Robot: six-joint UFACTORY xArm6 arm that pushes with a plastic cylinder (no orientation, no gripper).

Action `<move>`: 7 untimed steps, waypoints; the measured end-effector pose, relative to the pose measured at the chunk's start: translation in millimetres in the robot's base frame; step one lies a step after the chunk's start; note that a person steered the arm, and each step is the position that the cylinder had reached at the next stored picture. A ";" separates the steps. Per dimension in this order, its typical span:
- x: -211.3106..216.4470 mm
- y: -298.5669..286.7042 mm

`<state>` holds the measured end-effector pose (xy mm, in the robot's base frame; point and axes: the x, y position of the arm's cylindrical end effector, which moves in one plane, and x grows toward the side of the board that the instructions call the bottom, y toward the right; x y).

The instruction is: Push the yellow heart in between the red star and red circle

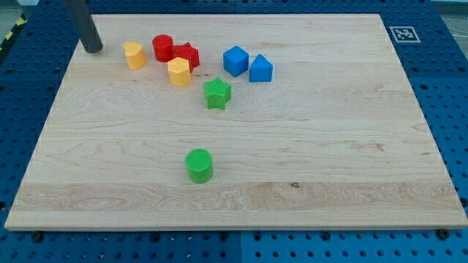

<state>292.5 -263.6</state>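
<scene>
We have no pincer, just my tip [93, 50], holding nothing, near the board's top-left corner. The yellow heart [134, 55] sits just right of it. The red circle [162, 47] and red star [187, 55] touch each other. If we push too hard, the heart could knock the reds away instead of parting them.

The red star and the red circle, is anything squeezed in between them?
Nothing: in the camera view the red star and red circle sit touching, no gap showing.
</scene>
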 end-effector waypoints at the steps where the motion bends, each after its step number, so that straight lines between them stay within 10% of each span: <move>1: 0.0 0.0; 7: 38.9 39.9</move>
<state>331.4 -223.7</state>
